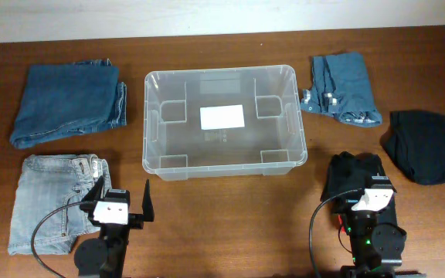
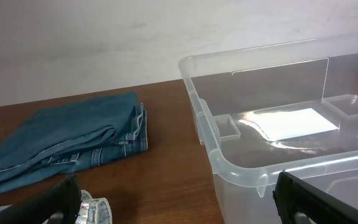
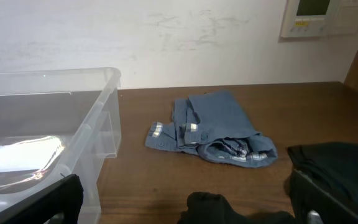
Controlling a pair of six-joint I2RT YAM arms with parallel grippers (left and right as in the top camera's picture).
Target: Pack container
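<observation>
The clear plastic container (image 1: 224,120) stands empty at the table's middle, a white label on its bottom; it also shows in the left wrist view (image 2: 278,137) and the right wrist view (image 3: 48,130). My left gripper (image 1: 120,202) is open and empty at the front left, its tips just right of light-wash jeans (image 1: 52,202). My right gripper (image 1: 371,202) is open and empty at the front right, over a black folded garment (image 1: 351,174), whose edge shows in the right wrist view (image 3: 229,210).
Dark blue jeans (image 1: 69,102) lie at the back left, also in the left wrist view (image 2: 61,146). A blue denim garment (image 1: 343,86) lies at the back right, also in the right wrist view (image 3: 213,134). Another black garment (image 1: 423,145) lies at the right edge.
</observation>
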